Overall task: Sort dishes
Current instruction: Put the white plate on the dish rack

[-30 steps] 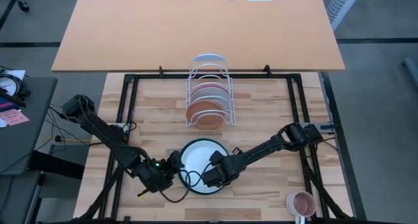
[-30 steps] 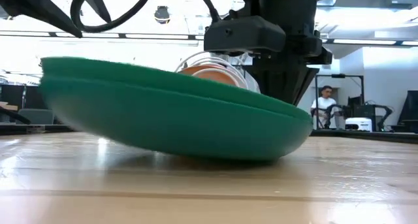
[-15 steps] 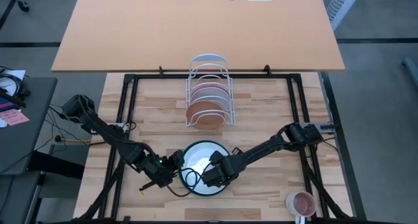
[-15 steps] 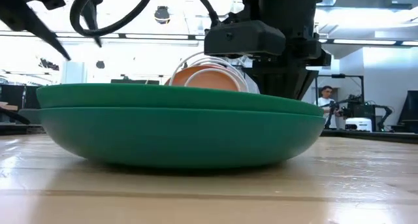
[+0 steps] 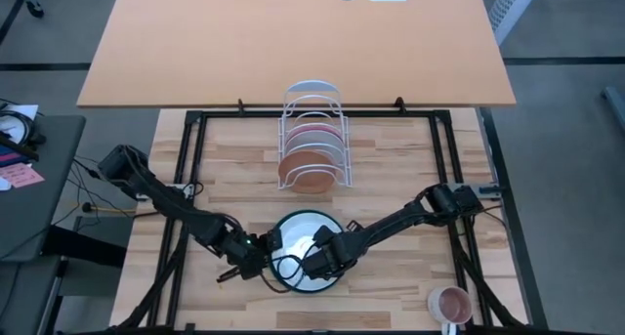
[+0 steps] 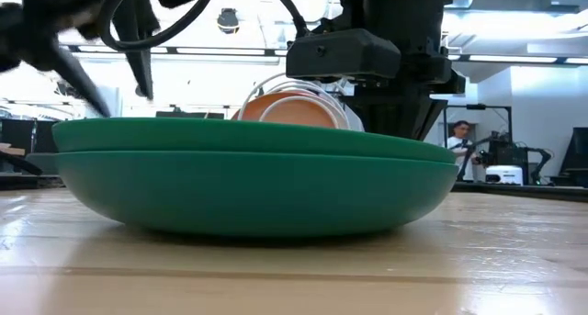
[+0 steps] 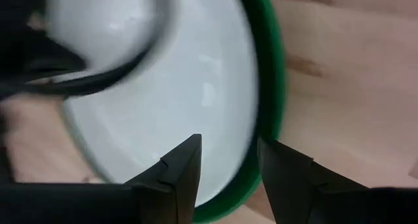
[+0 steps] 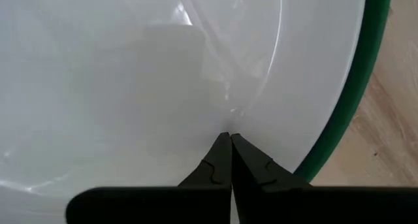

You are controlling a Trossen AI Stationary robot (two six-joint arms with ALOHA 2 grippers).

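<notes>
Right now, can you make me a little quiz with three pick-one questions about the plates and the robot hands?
1. Where is the white plate?
A. In the wire rack
B. Inside the green plate
C. Next to the pink mug

2. What colour is the plate at the front of the wire rack?
A. Brown
B. Blue
C. Yellow

3. How are the right gripper's fingers?
A. Wide open
B. Holding the mug
C. Shut together

Answers:
1. B, the high view shows white ringed by the green plate's rim on the table.
2. A, the brown plate stands foremost in the rack, with a pink plate behind it.
3. C, the right wrist view shows the two tips meeting above the white plate; the pink mug sits apart near the table's corner.
</notes>
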